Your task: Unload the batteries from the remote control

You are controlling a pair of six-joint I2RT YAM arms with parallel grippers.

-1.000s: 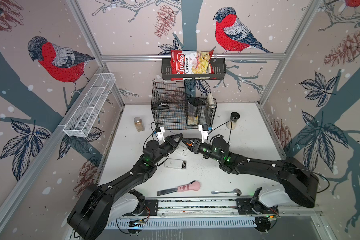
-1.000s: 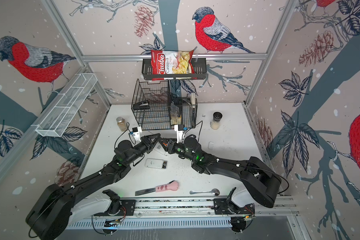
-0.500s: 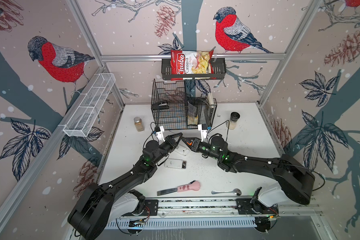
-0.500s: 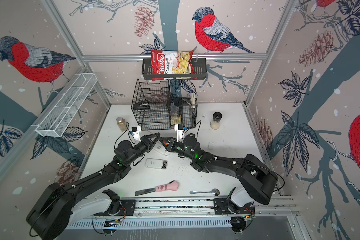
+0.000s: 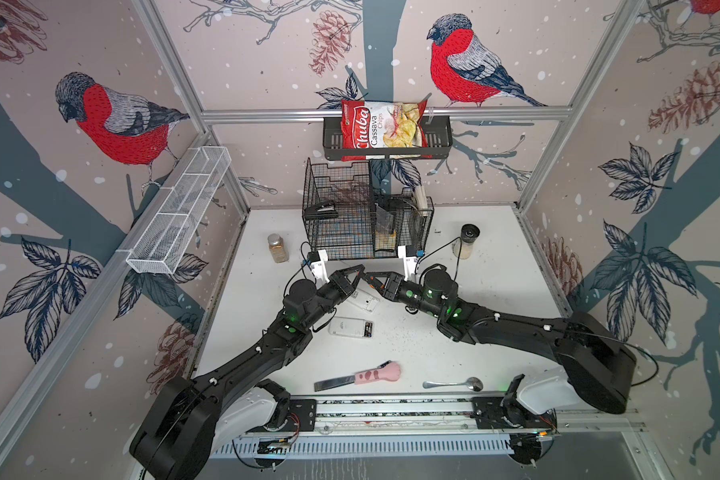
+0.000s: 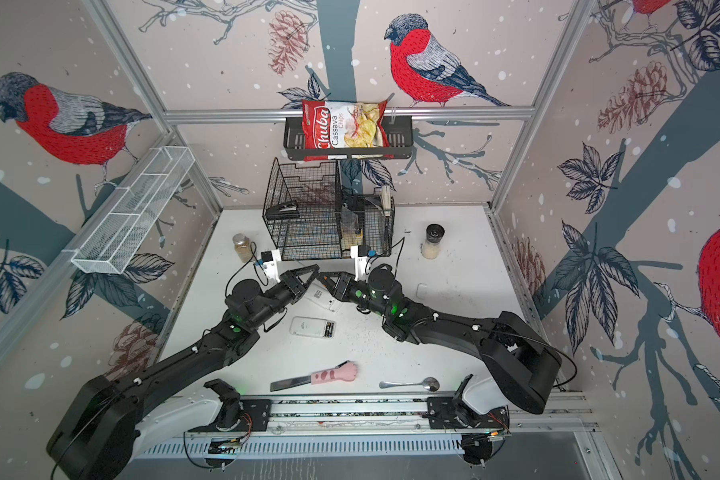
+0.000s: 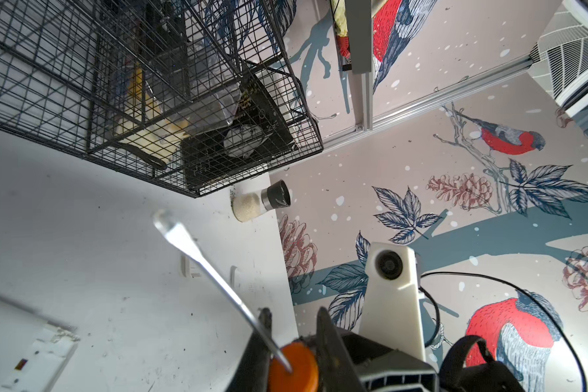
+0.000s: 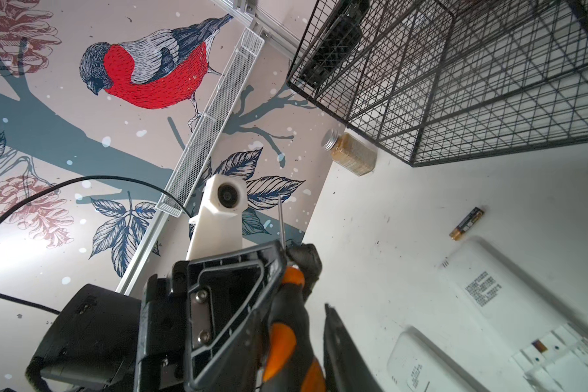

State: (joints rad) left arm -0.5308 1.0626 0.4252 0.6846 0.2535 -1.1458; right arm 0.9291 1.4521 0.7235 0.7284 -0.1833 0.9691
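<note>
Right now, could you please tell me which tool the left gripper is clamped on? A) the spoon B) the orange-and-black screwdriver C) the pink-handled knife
B: the left gripper is shut on the screwdriver at its orange collar, while the knife and the spoon lie apart on the table.

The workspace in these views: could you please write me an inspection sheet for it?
Surface: white table, scattered with dark specks.
Job's things: near remote holds batteries; far remote open, bay looks empty; one loose battery on the table.
Clutter: knife, spoon, spice jar, grinder, wire basket.
Grippers: left gripper shut on screwdriver; right gripper around its handle, grip unclear.
Cables: black lead loops at each wrist camera.
Surroundings: bird wallpaper; chips bag in wall shelf.
</note>
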